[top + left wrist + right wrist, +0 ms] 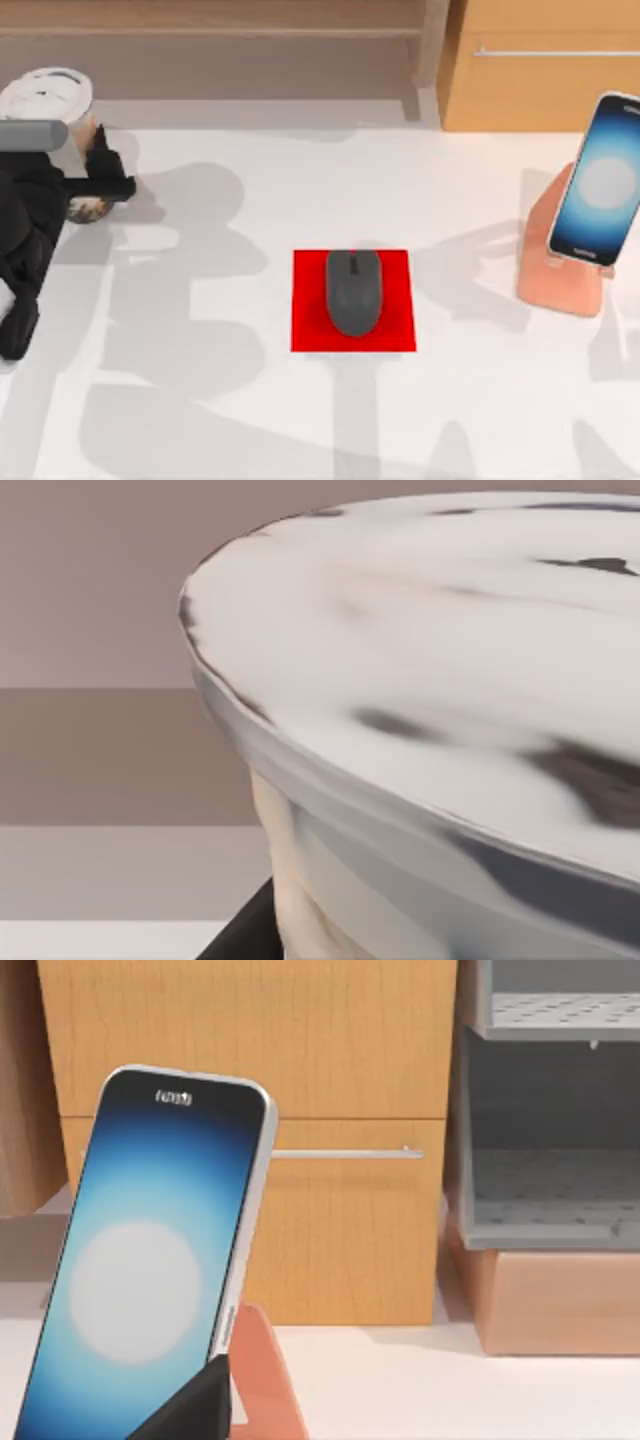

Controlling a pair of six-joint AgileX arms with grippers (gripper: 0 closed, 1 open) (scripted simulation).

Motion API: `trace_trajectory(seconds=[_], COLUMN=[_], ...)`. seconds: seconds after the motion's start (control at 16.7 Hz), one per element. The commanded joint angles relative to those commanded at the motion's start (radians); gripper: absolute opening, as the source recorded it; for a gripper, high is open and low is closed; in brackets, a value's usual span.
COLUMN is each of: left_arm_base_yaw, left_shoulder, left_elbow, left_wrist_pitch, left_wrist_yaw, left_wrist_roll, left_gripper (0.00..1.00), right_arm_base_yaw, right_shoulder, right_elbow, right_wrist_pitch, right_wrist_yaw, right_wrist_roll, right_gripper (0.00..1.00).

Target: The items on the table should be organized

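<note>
A flat red square mat (pixel 305 335) lay near the middle. A salmon-pink stand (pixel 560 285) stood at the right side. Behind it rose a wooden cabinet (pixel 540 90) with a thin metal handle (pixel 345 1153), beside grey shelving (pixel 550 1110) on a wooden base.

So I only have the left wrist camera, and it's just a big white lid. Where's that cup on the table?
Observer: The cup is at the table's back left corner, with the left gripper right against it.
Operator: Is the mouse near it?
Observer: No, the mouse lies on a red mat in the middle of the table.
Operator: And the phone?
Observer: The phone leans on a pink stand at the table's right edge, screen glowing.
</note>
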Motion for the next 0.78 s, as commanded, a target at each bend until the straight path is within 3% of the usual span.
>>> trace_trajectory(seconds=[0.78], left_arm_base_yaw=[-0.006], left_shoulder=[-0.075], left_elbow=[0.019], left_wrist_pitch=[-0.048], left_wrist_yaw=[-0.005], left_wrist_roll=[0.012], left_gripper=[0.0], right_arm_base_yaw=[0.0], right_shoulder=[0.0], right_elbow=[0.0], right_wrist_pitch=[0.0], right_wrist_yaw=[0.0], right_wrist_roll=[0.0], right_gripper=[1.0])
